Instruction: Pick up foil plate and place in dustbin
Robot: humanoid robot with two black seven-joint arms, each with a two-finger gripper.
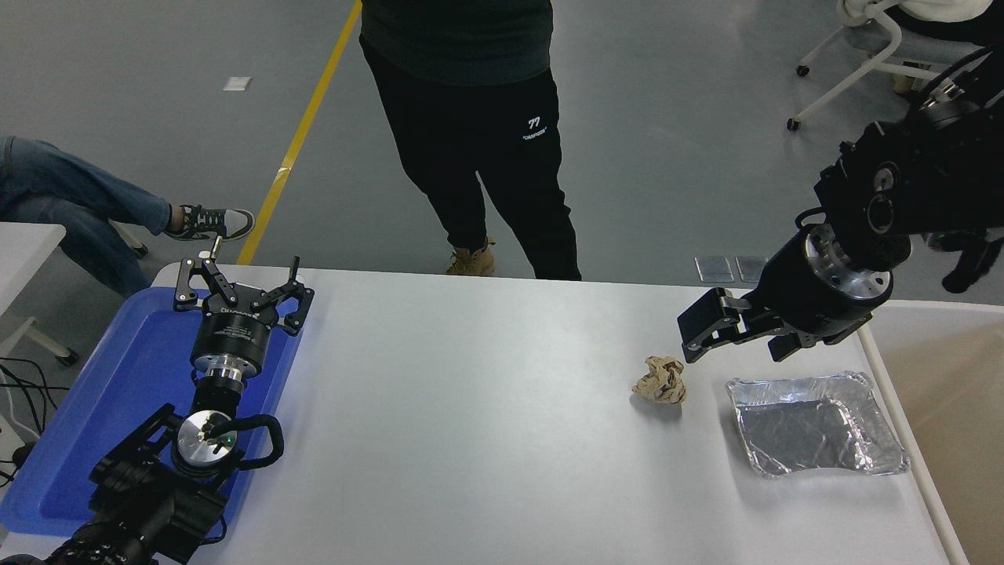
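While hovering above foil plate (816,425), right end effector (737,333) open, holding nothing.

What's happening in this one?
The right gripper hangs open above the white table, just beyond the foil plate and holding nothing. The plate lies flat near the table's right edge, beside the dustbin, with a crumpled paper ball to its left. The left gripper is parked, open, over the blue tray. A person stands at the far side.
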